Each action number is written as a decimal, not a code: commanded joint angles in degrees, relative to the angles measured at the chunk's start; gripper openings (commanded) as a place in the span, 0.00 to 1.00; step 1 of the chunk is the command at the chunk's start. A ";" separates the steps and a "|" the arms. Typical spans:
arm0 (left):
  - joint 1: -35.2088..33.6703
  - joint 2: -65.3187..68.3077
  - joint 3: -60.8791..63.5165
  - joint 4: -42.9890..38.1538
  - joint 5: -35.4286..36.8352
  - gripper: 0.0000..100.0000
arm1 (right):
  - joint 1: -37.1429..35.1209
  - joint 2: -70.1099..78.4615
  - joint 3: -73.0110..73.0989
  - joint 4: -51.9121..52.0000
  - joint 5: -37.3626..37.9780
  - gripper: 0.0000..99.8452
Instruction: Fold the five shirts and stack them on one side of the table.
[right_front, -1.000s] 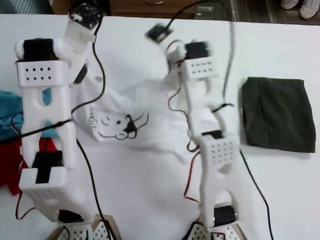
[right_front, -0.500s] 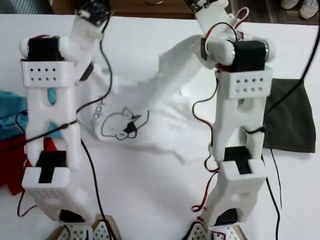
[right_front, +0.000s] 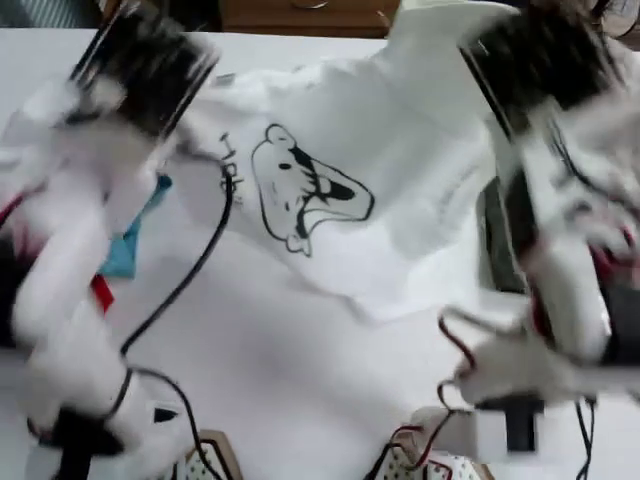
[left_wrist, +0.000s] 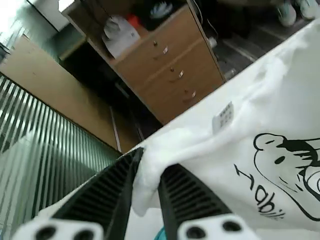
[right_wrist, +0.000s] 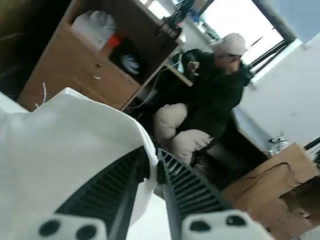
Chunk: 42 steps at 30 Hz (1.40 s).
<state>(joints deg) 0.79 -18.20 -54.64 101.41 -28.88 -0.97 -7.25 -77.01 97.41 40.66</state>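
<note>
Up off the table (right_front: 290, 390) with the white shirt (right_front: 410, 150), spread wide between the two arms; cartoon animal print (right_front: 305, 190) facing the high camera, tilted.

Pinched at one edge by the left gripper (left_wrist: 148, 172); ribbed black jaws clamped shut on a bunched fold of white cloth, with a small sewn label (left_wrist: 223, 116) just along the hem and the print's lettering close below.

Pinched at the other end by the right gripper (right_wrist: 153, 162); jaws nearly together there too, with a thin edge of the same white fabric caught between them and the rest draping away to one side.

Down on the tabletop, beside the left arm: a teal shirt (right_front: 128, 245), partly covered, with a sliver of red shirt (right_front: 101, 292) touching its lower edge.

Over by the right arm: a dark shirt (right_front: 497, 235) lying flat, mostly hidden behind the arm and the hanging white cloth.

Beyond the table, seen from the left wrist: a wooden chest of drawers (left_wrist: 175, 75).
</note>
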 joint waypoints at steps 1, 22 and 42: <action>0.26 -6.68 -1.89 0.44 2.11 0.02 | 0.92 -7.96 -1.32 -0.22 0.35 0.02; -0.09 -26.55 36.35 -7.65 2.29 0.02 | 0.92 -20.26 -0.70 -9.27 0.35 0.02; -11.34 -46.51 54.46 -13.80 -0.79 0.02 | 1.10 -20.88 -0.70 -14.90 0.35 0.02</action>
<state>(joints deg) -9.67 -64.35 -0.31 86.46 -29.49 -0.35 -28.00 -77.80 83.69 40.66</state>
